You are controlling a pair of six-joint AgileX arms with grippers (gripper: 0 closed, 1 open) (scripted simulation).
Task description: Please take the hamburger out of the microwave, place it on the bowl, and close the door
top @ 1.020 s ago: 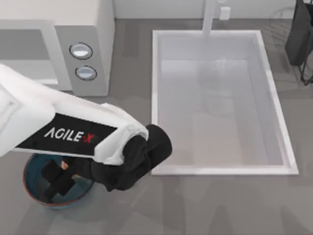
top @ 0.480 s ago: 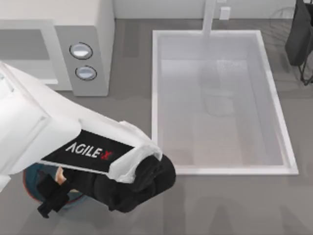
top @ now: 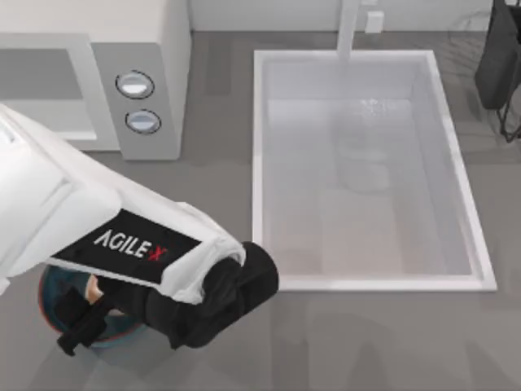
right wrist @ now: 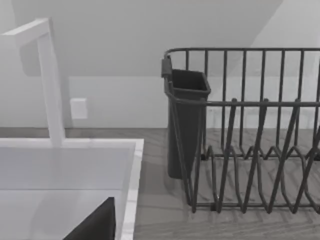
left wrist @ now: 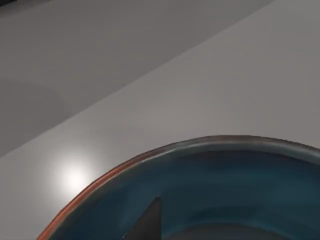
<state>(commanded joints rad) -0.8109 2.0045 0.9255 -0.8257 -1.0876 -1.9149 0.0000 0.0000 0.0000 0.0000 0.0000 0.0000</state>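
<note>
Top view, lower left: left tool [top: 81, 314] hangs over the bowl [top: 47, 297] gripping the hamburger [top: 91, 289]; placing step, so next release it, then shut the microwave [top: 138, 49] door.

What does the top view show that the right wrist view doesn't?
The top view alone shows the microwave with its two knobs, the left arm reaching over the bowl, and the left gripper at a small pale lump, apparently the hamburger. The right wrist view alone shows the bars of the dish rack and its dark cup close up. Both show the sink and its faucet.
</note>
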